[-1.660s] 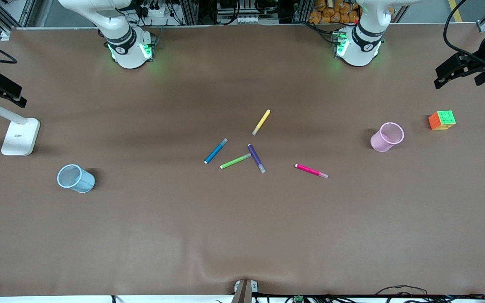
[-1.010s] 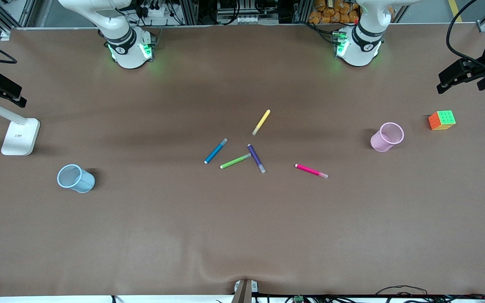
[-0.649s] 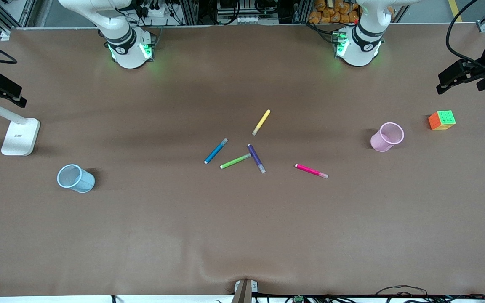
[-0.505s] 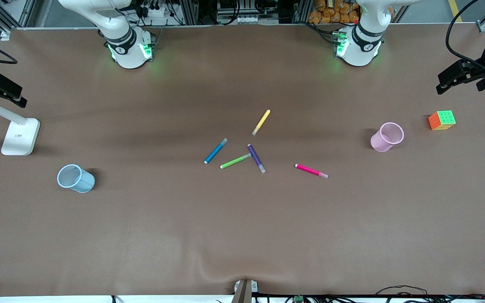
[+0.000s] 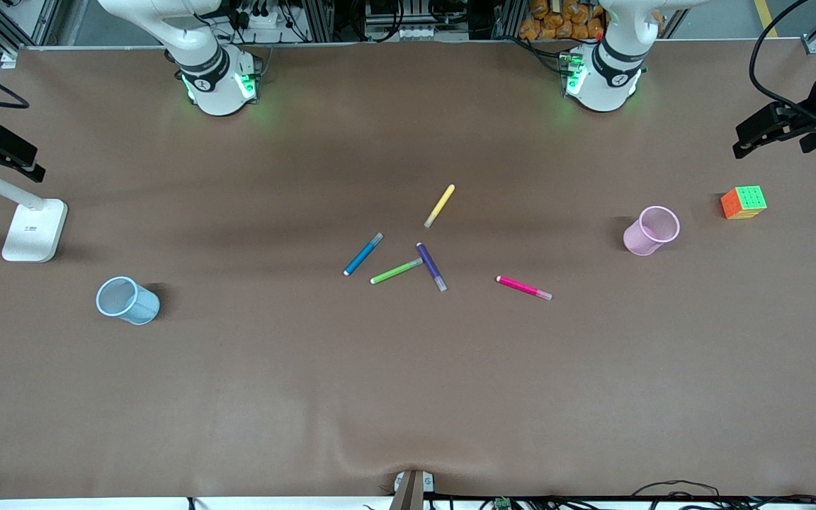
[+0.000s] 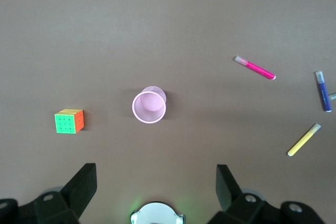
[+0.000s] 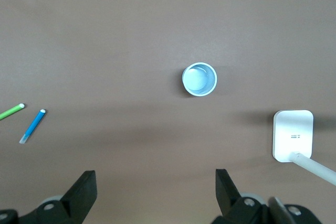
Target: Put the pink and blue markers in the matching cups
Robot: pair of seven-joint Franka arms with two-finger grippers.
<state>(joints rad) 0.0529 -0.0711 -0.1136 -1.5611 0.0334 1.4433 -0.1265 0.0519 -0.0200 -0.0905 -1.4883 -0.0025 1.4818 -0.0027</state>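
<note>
Two slim felt-tip markers, magenta-pink (image 5: 523, 287) and bright blue (image 5: 363, 254), lie uncupped on the brown tabletop (image 5: 408, 397).
Both end effectors, left (image 6: 156, 181) and right (image 7: 156, 183), gape empty; grasp each marker mid-barrel, across its length.

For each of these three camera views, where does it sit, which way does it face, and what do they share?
Front: high across the table, facing both arm bases, over five slim felt-tip markers.
Left wrist: looks down past the open left claw on the translucent pink plastic cup.
Right wrist: looks down past the open right claw on the translucent blue plastic cup.
Shared: each wrist's cup also shows in front.
</note>
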